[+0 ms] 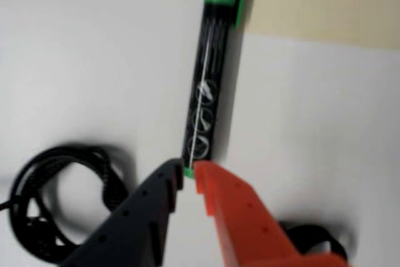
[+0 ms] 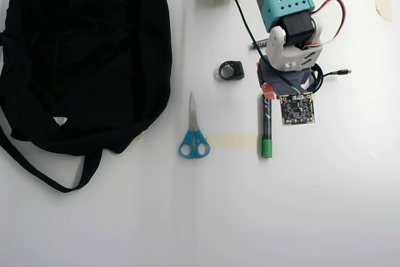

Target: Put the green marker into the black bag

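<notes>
Fingers narrowly parted, tips flanking tail of green marker, poised to grip. Marker lies flat mid-desk, right of scissors; black bag waits at left edge.

blue scissors, black ring, coiled cable
</notes>
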You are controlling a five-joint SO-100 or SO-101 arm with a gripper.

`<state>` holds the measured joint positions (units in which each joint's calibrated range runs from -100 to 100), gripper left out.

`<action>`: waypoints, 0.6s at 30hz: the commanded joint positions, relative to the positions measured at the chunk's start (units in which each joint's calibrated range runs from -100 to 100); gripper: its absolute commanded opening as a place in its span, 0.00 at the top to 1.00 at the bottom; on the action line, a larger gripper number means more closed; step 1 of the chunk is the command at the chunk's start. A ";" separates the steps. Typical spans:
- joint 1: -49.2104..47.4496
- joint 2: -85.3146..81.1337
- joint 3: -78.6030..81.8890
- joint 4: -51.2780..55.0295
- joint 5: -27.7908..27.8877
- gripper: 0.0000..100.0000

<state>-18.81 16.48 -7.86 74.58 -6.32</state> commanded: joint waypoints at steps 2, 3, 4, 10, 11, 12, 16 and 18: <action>-0.26 0.78 1.93 -3.44 0.24 0.98; -0.19 0.86 2.38 -3.69 0.29 0.98; -0.11 0.86 2.47 -3.95 0.35 0.98; 0.26 2.36 4.18 -7.23 2.44 0.98; 0.04 2.52 4.18 -7.83 2.60 0.98; -0.19 2.52 4.18 -8.35 2.60 0.98; -1.38 3.35 4.27 -9.03 2.60 0.98; -1.61 3.77 4.27 -8.95 2.55 0.98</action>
<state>-19.76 20.55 -3.22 66.34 -3.93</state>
